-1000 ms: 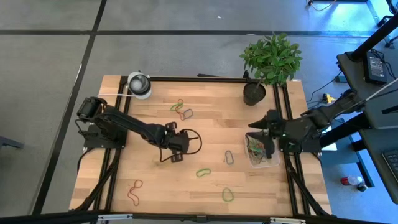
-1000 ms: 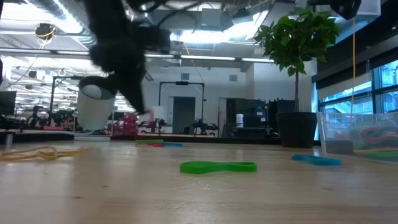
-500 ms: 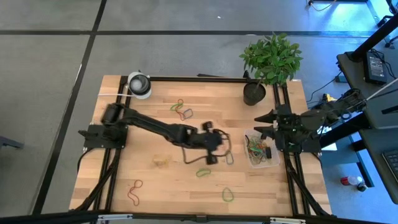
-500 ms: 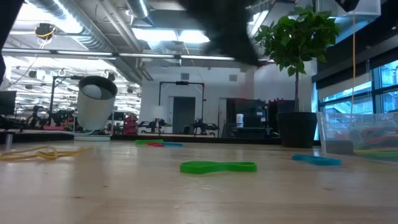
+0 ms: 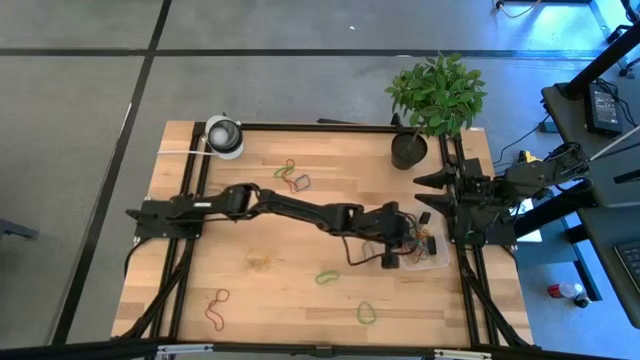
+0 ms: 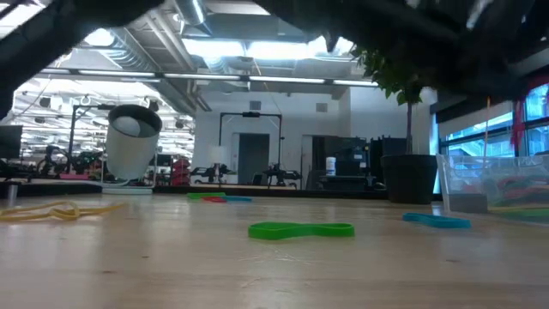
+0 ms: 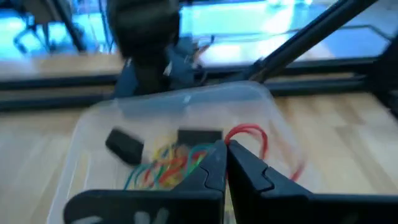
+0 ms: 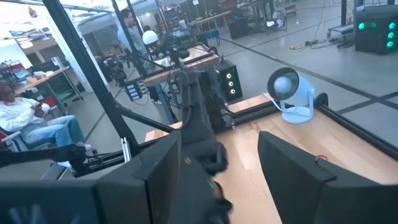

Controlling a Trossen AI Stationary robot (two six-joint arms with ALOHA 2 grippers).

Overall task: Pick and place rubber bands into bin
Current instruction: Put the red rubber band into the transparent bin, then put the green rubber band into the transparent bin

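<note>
While the left arm reaches across the table: its gripper (image 5: 393, 245) hangs over the bin (image 5: 437, 262).
Left gripper: fingers (image 7: 208, 171) pinched together on a red rubber band (image 7: 249, 134), right above the bin!
Bin: clear tub at the right edge of the table (image 5: 250, 215), a colourful tangle of bands (image 7: 168, 165) inside.
Right gripper (image 5: 428, 197): parked beside the bin, fingers spread wide, holding nothing.
Loose bands: green one (image 6: 300, 229) mid-table, others scattered.

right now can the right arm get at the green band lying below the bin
Probably not easily: the left arm stretches across to the bin, its pincer shut over it, lying between the right pincer and that green rubber band.
</note>
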